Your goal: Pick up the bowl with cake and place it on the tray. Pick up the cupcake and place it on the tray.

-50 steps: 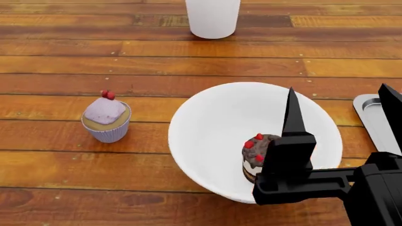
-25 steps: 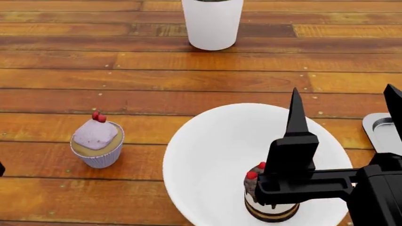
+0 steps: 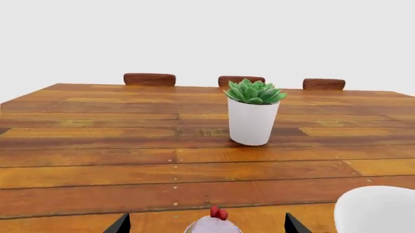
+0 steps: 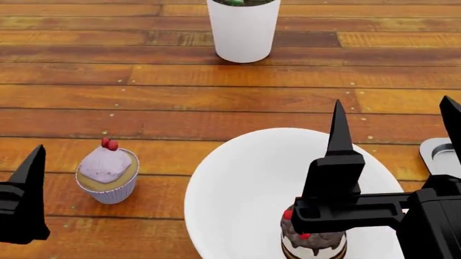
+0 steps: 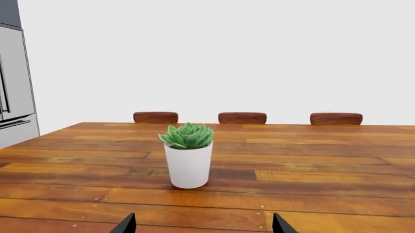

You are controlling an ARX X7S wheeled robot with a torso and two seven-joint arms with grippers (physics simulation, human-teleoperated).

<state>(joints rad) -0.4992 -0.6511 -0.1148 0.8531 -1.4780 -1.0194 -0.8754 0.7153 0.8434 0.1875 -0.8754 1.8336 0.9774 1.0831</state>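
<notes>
Spanning wooden table (image 5: 311, 189) (white backdrop)

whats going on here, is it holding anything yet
Not yet. A two-armed robot faces a wooden table. Its right hand hangs open above the bowl holding the cake, gripping nothing. The left hand is open too, lined up with the cupcake. Only a corner of the tray shows at the right. A potted succulent stands farther back.

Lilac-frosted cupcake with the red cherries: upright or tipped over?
Upright. In the head view the lilac-frosted cupcake stands on its pale ribbed wrapper on the wooden table, cherries on top, untouched by either end effector.
</notes>
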